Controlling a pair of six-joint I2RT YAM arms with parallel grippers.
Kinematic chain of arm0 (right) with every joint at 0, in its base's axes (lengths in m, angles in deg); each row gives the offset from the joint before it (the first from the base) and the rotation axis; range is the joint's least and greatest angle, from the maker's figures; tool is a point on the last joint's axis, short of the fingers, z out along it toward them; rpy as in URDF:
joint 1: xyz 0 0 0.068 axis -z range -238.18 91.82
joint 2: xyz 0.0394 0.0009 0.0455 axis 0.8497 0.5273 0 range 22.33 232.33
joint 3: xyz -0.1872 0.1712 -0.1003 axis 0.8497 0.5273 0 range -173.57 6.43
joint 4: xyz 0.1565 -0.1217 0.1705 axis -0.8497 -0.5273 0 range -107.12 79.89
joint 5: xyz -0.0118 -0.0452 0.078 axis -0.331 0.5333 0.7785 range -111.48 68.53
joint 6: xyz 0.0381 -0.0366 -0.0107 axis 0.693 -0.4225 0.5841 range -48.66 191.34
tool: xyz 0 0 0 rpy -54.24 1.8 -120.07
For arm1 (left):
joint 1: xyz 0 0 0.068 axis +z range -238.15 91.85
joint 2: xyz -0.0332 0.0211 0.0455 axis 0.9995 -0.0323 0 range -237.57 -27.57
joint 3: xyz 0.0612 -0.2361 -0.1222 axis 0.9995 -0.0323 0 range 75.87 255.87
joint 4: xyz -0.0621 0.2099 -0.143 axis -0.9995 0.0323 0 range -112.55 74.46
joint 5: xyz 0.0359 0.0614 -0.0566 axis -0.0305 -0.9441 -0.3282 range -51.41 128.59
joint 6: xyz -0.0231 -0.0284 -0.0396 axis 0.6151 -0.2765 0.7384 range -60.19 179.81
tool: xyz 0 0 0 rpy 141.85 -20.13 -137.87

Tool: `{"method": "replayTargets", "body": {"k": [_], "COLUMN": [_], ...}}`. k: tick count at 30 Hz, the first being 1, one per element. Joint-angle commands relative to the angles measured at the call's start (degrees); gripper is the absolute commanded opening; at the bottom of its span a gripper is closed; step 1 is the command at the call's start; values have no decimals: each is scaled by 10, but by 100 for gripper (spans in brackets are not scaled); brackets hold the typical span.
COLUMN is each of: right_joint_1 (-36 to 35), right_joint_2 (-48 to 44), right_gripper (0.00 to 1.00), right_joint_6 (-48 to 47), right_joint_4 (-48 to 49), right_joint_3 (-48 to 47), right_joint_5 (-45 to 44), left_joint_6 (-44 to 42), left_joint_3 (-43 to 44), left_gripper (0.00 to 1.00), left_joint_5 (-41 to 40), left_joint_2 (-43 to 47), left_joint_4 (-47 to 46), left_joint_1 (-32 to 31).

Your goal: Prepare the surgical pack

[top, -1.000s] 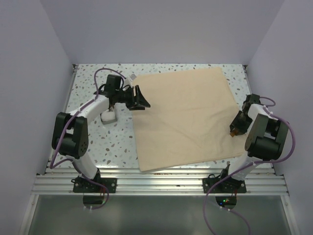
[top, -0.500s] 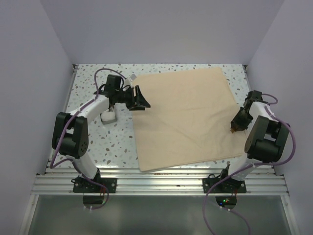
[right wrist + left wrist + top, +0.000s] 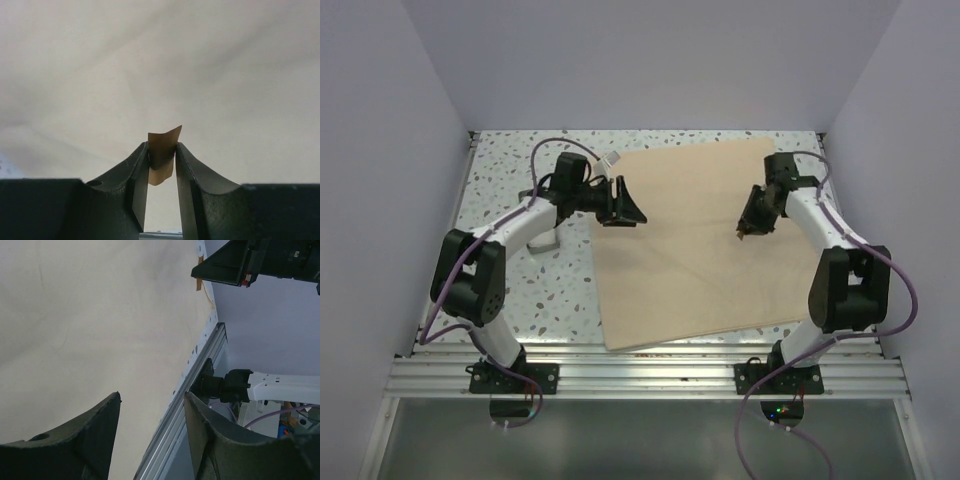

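A speckled table [image 3: 510,290] closed in by pale walls carries the scene. At its left, a small pale object [image 3: 546,240] lies on the bare top, mostly hidden under the left arm and too covered to identify. Just beside it, the left gripper [image 3: 623,220] hangs over the left edge of the cloth [image 3: 690,260] with its jaws spread wide and nothing between them. Its wrist view shows cloth and a metal rail below the gap. The tan cloth lies spread flat as one large sheet across the middle and right of the table, faint creases running through it, its near edge close to the metal rail [image 3: 650,375] that bears both arm bases. Over the sheet's right half, the right gripper [image 3: 748,230] has its jaws drawn narrow, pinching a brown strip [image 3: 165,137] that stands up between the fingertips. From above the strip is a mere speck, and what it is made of cannot be told. The right arm covers part of the cloth's right edge.
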Motion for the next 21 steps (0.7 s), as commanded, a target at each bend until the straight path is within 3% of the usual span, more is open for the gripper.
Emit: {"method": "replayTargets", "body": {"k": [1, 10, 21], "right_joint_1": [-83, -237, -281], "right_joint_2": [-23, 6, 22], "right_gripper": [31, 32, 32], "right_joint_6": [72, 195, 263], "right_joint_4": [1, 59, 39], "right_joint_3": [-31, -59, -97], "right_joint_5": [56, 88, 90], "left_joint_6": [37, 101, 77], "left_joint_3": [-3, -55, -40], "left_gripper": [58, 61, 58], "left_joint_5": [9, -34, -95], "left_joint_2": [25, 54, 34], "left_joint_4": [-81, -159, -110], "left_joint_1": [-26, -78, -132]}}
